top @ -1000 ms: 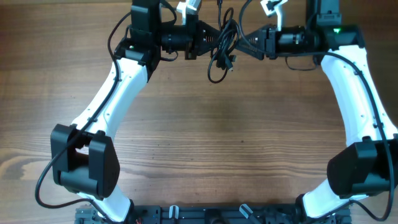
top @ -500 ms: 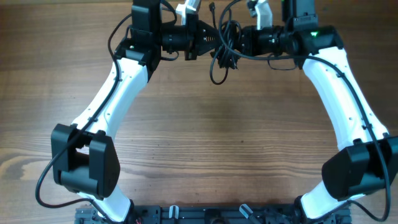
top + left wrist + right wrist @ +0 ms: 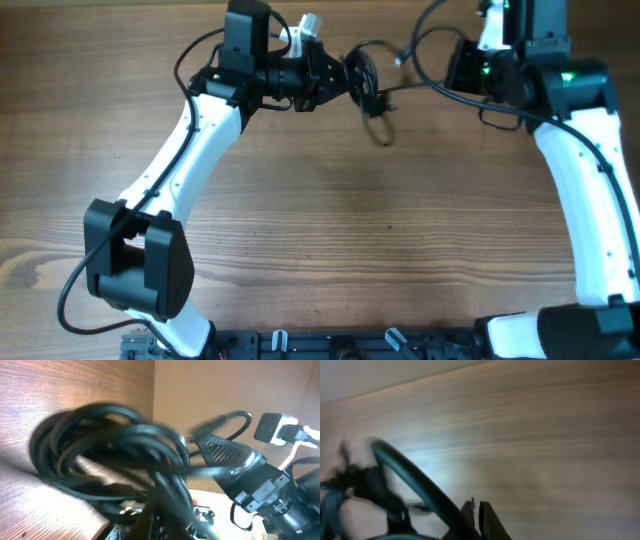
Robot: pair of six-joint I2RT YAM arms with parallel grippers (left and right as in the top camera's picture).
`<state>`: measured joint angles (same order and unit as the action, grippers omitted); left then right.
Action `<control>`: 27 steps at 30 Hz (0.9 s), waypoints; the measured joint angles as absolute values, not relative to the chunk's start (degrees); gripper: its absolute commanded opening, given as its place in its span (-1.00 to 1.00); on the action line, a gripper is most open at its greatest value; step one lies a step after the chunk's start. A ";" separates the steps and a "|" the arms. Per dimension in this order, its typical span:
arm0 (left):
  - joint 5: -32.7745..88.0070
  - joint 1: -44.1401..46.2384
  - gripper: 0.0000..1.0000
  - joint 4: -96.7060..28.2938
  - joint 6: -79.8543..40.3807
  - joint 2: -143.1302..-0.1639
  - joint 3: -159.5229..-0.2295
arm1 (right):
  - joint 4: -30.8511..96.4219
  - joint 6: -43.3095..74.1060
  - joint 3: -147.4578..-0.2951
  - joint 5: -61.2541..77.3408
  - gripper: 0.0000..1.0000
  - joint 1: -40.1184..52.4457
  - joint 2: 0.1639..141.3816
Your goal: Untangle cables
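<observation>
A black cable (image 3: 415,482) arcs over the blurred wooden table (image 3: 545,435) into the right gripper (image 3: 476,517), pinched tight; a dark tangle (image 3: 360,485) smears the left edge.

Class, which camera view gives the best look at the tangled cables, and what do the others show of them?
The overhead view: the whole bundle of cables shows, with one strand pulled out sideways. Left wrist shows the cables close but blurred; right wrist catches the cables as one strand and a blurred tangle.
</observation>
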<state>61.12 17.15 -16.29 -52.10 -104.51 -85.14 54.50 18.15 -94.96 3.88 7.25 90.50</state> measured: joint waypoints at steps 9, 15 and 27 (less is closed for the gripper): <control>60.95 16.78 -0.92 -16.34 -51.27 -104.49 -85.14 | 58.76 23.14 -94.96 -12.73 -0.91 6.46 89.91; 60.64 16.32 -0.92 -16.32 -51.22 -104.49 -85.14 | 60.47 22.44 -94.94 -6.52 -0.86 5.89 89.93; 56.03 16.32 -0.92 -19.97 -47.57 -104.49 -85.14 | 57.41 15.20 -94.91 14.35 -0.91 5.85 92.27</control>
<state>56.03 16.32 -19.97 -47.57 -104.49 -85.14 57.41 15.20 -94.91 14.35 5.85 92.27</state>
